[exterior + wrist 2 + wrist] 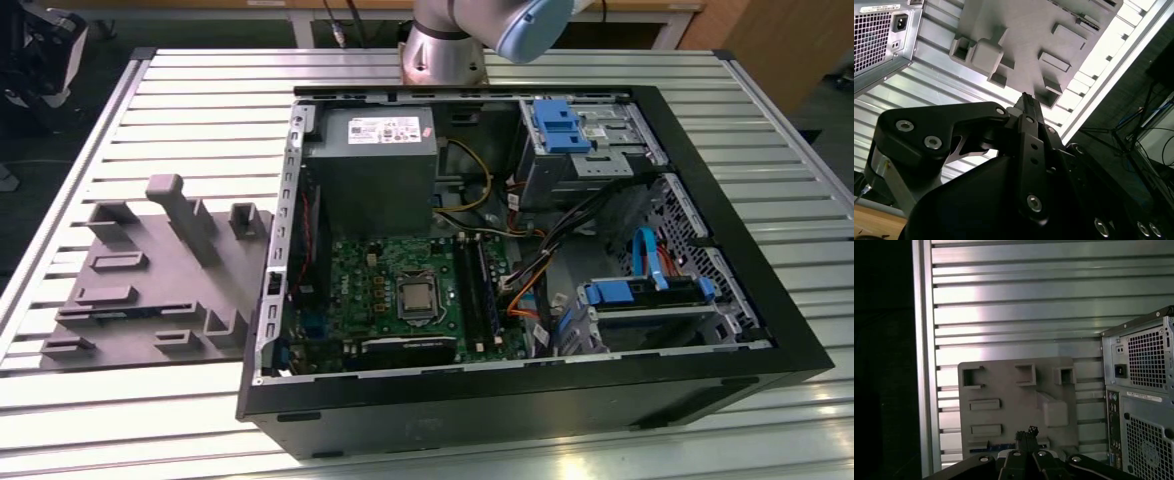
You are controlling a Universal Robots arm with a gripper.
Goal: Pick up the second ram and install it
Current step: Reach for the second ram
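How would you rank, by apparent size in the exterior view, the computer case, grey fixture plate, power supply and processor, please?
Largest to smallest:
1. computer case
2. grey fixture plate
3. power supply
4. processor

In the exterior view the slatted table [187,90] is lit evenly from above, and the open computer case [534,400] is left in soft shadow inside. In the second wrist view harsh glare is thrown off the slats beside the grey holder [1024,30], and the gripper [1026,100] is reduced to a dark silhouette. In the first wrist view bright bands are reflected by the slats.
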